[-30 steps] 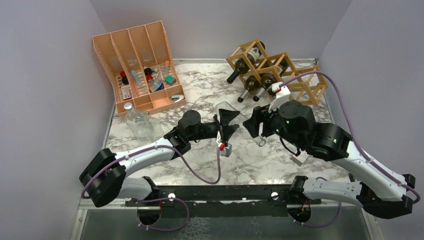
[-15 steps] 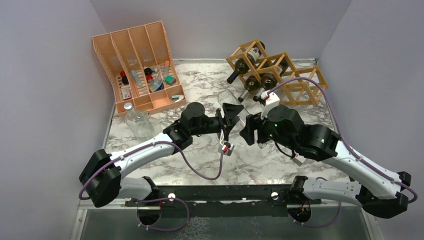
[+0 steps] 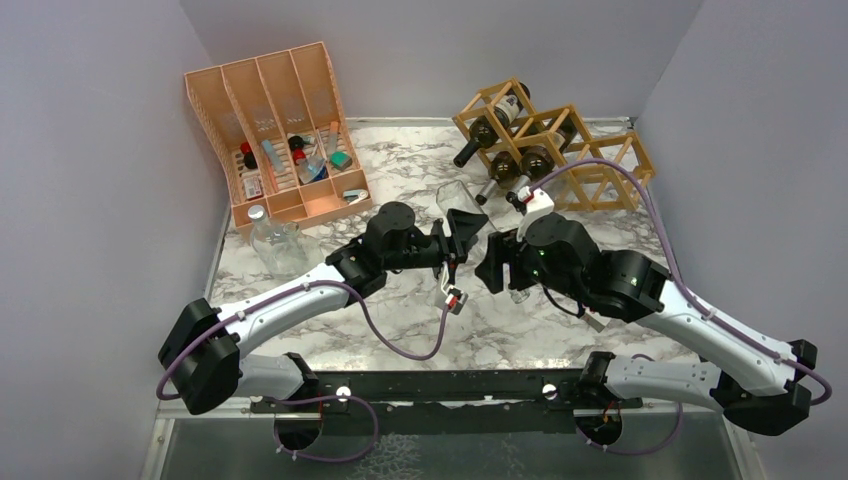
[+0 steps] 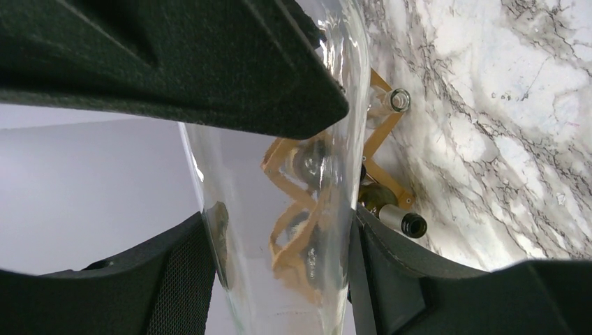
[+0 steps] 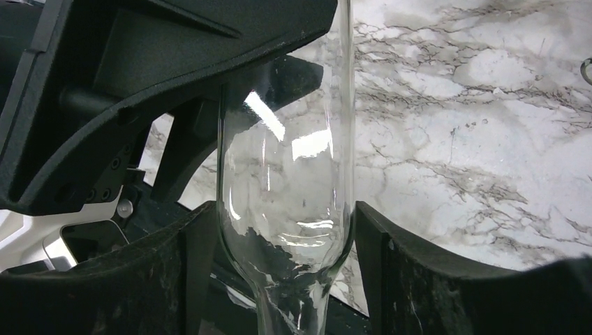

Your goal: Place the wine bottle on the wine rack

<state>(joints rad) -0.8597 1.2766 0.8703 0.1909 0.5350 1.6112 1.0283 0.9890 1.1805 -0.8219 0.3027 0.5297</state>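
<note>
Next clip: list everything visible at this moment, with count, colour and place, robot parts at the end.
wine bottle: one, clear glass, mid-table between the two grippers
wine rack: one, light wood, far right of the table
dark bottles: three, dark glass, lying in the rack's left cells
organiser: one, orange-pink, far left
small items: several, mixed colours, inside the organiser
capped bottle: one, clear with silver cap, just in front of the organiser
table: one, white-grey marble
arms: two, white and black, near edge
left gripper: one, black, shut on the wine bottle
right gripper: one, black, around the same bottle, grip unclear
</note>
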